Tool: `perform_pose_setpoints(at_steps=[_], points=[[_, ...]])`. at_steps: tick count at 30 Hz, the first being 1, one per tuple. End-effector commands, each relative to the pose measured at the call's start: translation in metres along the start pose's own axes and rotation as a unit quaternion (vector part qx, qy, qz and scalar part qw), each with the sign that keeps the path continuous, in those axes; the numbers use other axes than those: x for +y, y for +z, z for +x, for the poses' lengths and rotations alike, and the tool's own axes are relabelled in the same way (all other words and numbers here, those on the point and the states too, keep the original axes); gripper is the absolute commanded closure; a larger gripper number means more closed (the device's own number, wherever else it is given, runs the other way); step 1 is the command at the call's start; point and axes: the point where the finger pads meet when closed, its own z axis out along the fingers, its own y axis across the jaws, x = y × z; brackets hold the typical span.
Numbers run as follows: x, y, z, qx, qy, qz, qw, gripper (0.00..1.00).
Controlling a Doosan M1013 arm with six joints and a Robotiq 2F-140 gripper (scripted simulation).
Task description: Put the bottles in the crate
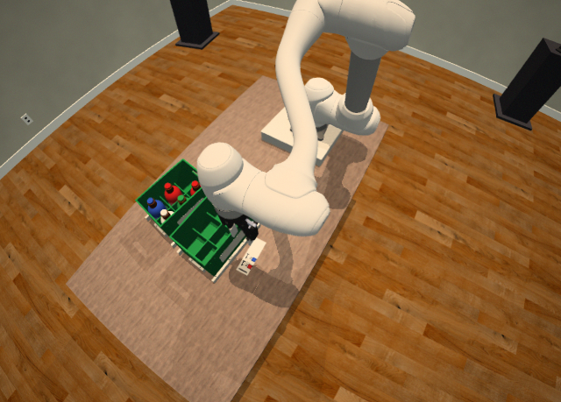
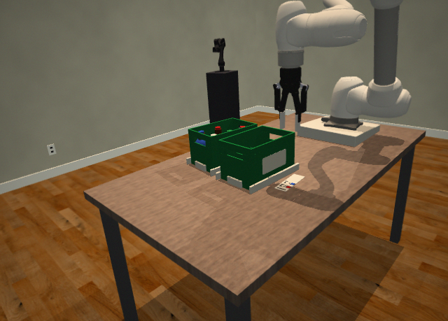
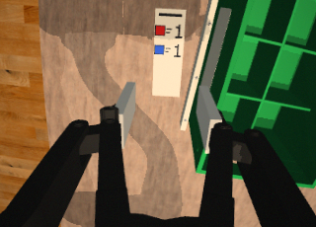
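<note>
My gripper (image 2: 290, 126) (image 3: 166, 97) is partly open and empty, above the table and beyond the crates' rims. The pick list (image 1: 258, 249) (image 2: 296, 178) (image 3: 166, 81) reads red 1, then blue 1, below its black bar. The empty crate (image 2: 239, 166) (image 3: 291, 163) is level, with bare compartments in view. The other crate (image 1: 183, 173) (image 2: 202, 154) holds a blue bottle (image 1: 153, 208), a red bottle (image 1: 171, 193), a second red-capped one (image 1: 195, 187), a green-capped one (image 1: 181, 200) and a white-capped one (image 1: 166, 215). The arm hides part of both crates in the top view.
White rails (image 2: 269, 180) (image 3: 197, 78) border the crates' feet. The two crates stand side by side. The arm's white base plate (image 1: 276, 137) (image 2: 325, 137) is at the table's far end. Dark pedestals (image 1: 192, 15) (image 2: 222, 97) stand beyond the table.
</note>
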Motion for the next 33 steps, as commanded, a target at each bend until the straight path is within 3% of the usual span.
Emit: perform_pose_setpoints(at_steps=[1, 33], points=[[0.0118, 0.0063, 0.0095, 0.000, 0.000, 0.000, 1.000, 0.62], [0.0144, 0.0076, 0.0115, 0.000, 0.000, 0.000, 1.000, 0.62]])
